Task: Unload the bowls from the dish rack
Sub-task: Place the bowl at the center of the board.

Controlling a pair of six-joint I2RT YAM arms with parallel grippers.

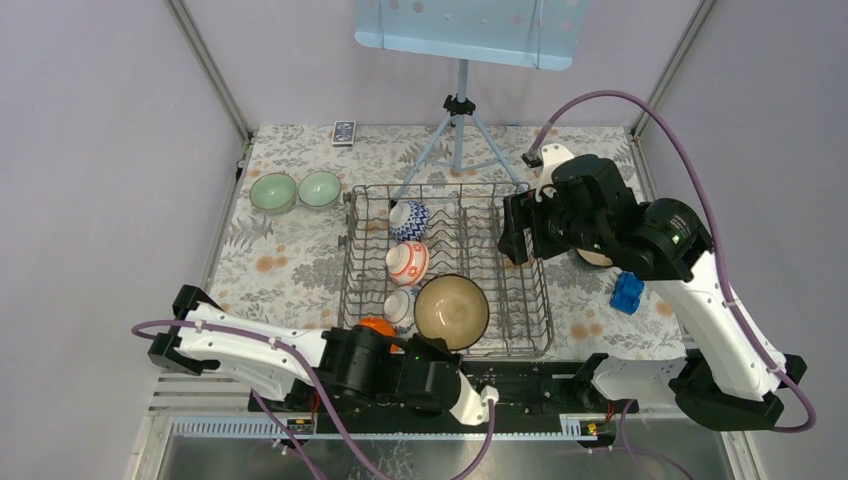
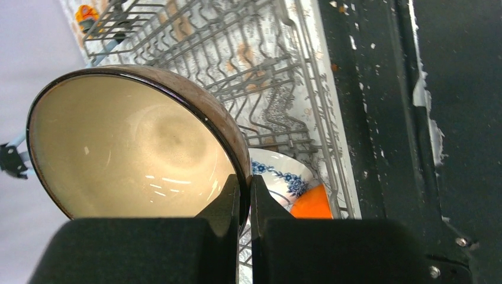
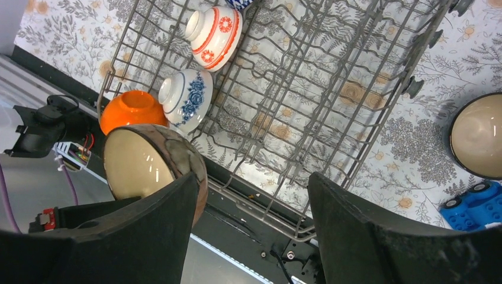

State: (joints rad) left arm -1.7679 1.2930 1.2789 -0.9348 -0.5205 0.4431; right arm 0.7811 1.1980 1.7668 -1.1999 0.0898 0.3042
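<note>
1. Top view.
   - Rack: mid-table on a flowered cloth.
   - In its left column, far to near: far blue bowl, red bowl, near blue bowl, orange bowl.
   - Brown bowl: tilted at the rack's near side, tan inside facing up.
   - Two green bowls: upright on the cloth left of the rack, side by side.
   - Second brown bowl: right of the rack, mostly hidden under the right arm, with a blue toy near it.
   - Tripod: behind the rack.
2. Left wrist.
   - Left gripper: clamped on the brown bowl's rim, one finger inside and the other outside.
   - Near blue bowl and orange bowl: just behind the held rim.
   - Rack tines lie beyond.
3. Right wrist.
   - Right gripper: fingers spread wide with nothing between them, hanging over the rack's right half.
   - Red, near blue and orange bowls: in a row.
   - Brown bowl: just beside the orange one.
   - Second brown bowl: upright on the cloth outside the rack.
</note>
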